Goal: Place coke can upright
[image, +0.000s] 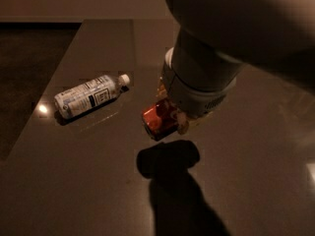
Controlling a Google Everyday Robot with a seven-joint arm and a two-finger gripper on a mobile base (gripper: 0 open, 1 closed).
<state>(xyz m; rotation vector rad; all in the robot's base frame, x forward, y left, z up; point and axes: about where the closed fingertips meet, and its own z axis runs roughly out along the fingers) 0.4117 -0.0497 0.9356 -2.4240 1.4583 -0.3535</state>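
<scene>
The red-orange coke can [156,120] hangs just under my large pale arm [206,68], near the middle of the table. It is off the surface: its dark shadow [167,159] lies apart from it, lower in the view. My gripper [172,118] is at the can, mostly hidden under the wrist. One pale finger [182,125] shows against the can's right side. The can's top and most of its lettering are hidden.
A clear plastic water bottle [91,96] with a white cap lies on its side to the left of the can. The dark glossy table [256,151] has its left edge [44,107] running diagonally, with dark floor [29,63] beyond.
</scene>
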